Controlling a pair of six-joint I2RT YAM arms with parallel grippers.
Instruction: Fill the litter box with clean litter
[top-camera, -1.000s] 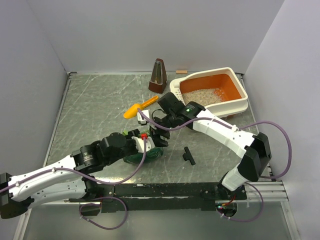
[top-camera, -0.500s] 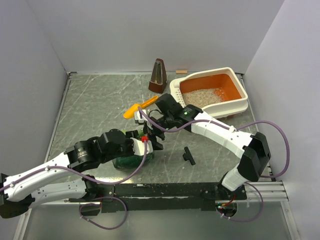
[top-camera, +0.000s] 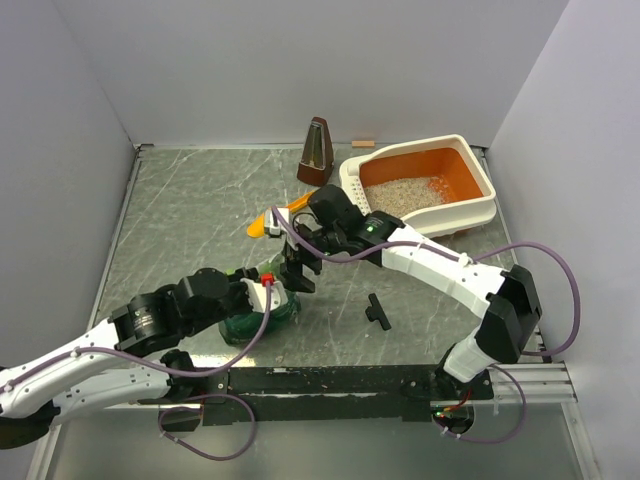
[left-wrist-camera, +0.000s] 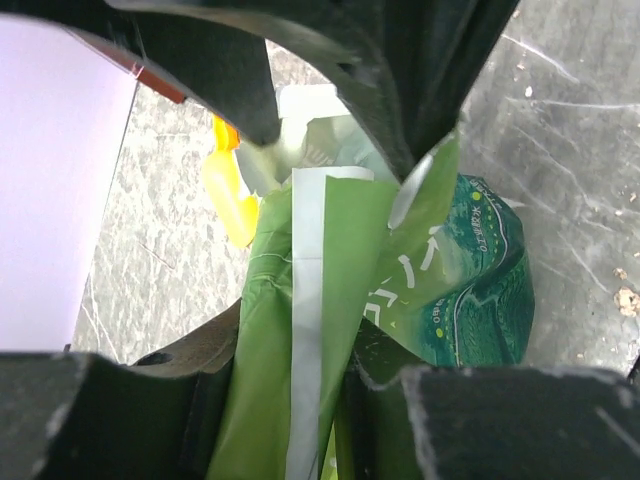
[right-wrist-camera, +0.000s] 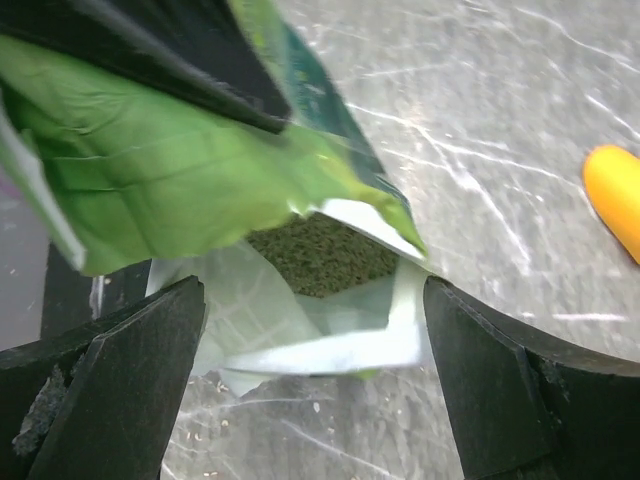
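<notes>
Litter box sits at the far right corner of the tabletop, with clean litter covering part of its orange floor. Mid-tabletop, I see my left gripper with its jaws pinched on the top of the crinkly green bag. My right gripper has its jaws wide apart around the bag's open mouth.

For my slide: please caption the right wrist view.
Open right gripper facing the green bag's open mouth, grey table behind.

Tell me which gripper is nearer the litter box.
Right. The right gripper hovers left of the litter box; the left gripper, gripping the green bag, is farther left.
</notes>
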